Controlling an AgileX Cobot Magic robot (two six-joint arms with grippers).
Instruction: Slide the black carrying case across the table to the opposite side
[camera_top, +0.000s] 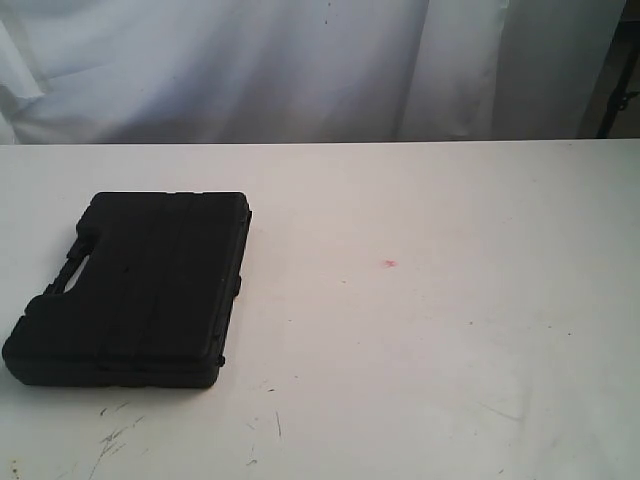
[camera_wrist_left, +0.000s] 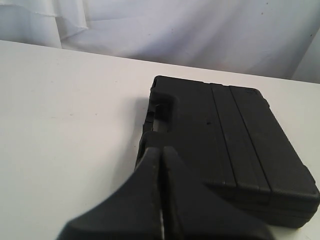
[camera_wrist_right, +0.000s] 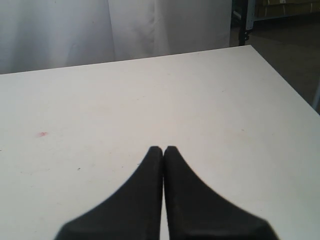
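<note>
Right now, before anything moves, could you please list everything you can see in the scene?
black carrying case: one, black, lying flat and closed on the left part of the table, handle on its left edge.
table: one, white, under everything.
red mark: one, reddish, on the bare tabletop right of the case.
scuffs: several, dark, on the tabletop near the front edge, below the case.
curtain: one, white, hanging behind the table.
dark frame: one, black, behind the table's far right corner.
left fingers: one pair, black, shut, by the case's handle end; contact unclear.
right fingers: one pair, black, shut, over bare tabletop.
</note>
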